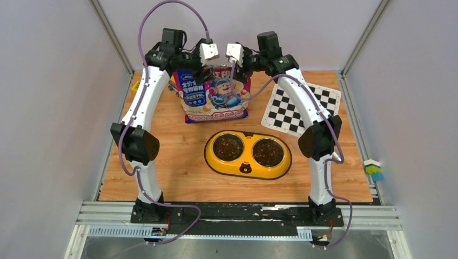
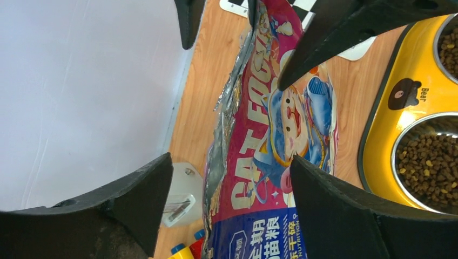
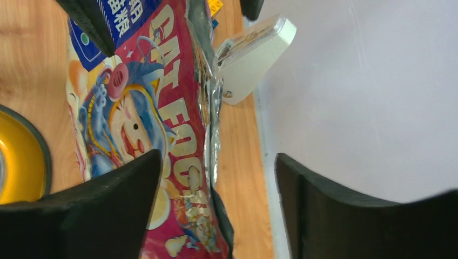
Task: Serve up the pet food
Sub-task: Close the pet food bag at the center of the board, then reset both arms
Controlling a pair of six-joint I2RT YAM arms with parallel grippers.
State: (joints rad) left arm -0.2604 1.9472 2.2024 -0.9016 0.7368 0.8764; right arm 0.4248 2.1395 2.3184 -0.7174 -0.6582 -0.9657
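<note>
The glossy pink-blue cat food bag (image 1: 216, 97) stands upright at the back of the table, its silver-lined top edge showing in the left wrist view (image 2: 216, 162) and in the right wrist view (image 3: 208, 108). Dark brown kibble (image 1: 228, 145) fills both steel bowls of the yellow feeder (image 1: 247, 168); kibble also shows in the left wrist view (image 2: 426, 167). My left gripper (image 2: 231, 159) is open, its jaws on either side of the bag's top edge. My right gripper (image 3: 217, 156) is open, straddling the same edge from the other end. Both hang over the bag top in the top view.
A white plastic object with a clear part lies behind the bag by the back wall; it also shows in the right wrist view (image 3: 254, 54). A checkerboard sheet (image 1: 301, 108) lies at the back right. Coloured toy blocks (image 2: 183, 251) sit near the white object. Grey walls enclose the table.
</note>
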